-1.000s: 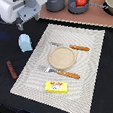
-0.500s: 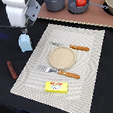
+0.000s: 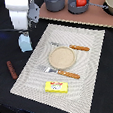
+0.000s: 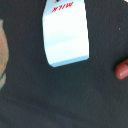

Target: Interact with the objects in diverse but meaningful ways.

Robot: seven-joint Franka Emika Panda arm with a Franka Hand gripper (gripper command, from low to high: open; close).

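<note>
- One black table bearing one striped placemat.
- Two grey pots, far side; one tomato inside one.
- One gripper over one milk carton, left; whether its fingers are apart is unclear.
- One plate, one yellow box near.
- One fork, one knife, one sausage far left.

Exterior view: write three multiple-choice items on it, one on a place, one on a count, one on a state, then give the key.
1. Where is the tomato?
A. in a grey pot
B. on the wooden plate
C. on the mat

2. How many wooden-handled utensils lie beside the plate?
A. one
B. two
C. four

3. How is the yellow box lying?
A. standing on end
B. flat on the mat
C. leaning on the plate

Key: 1 A, the red ball sits inside the pot at the back. 2 B, a knife and a fork flank the plate. 3 B, its broad face is up, clear of the plate.
</note>
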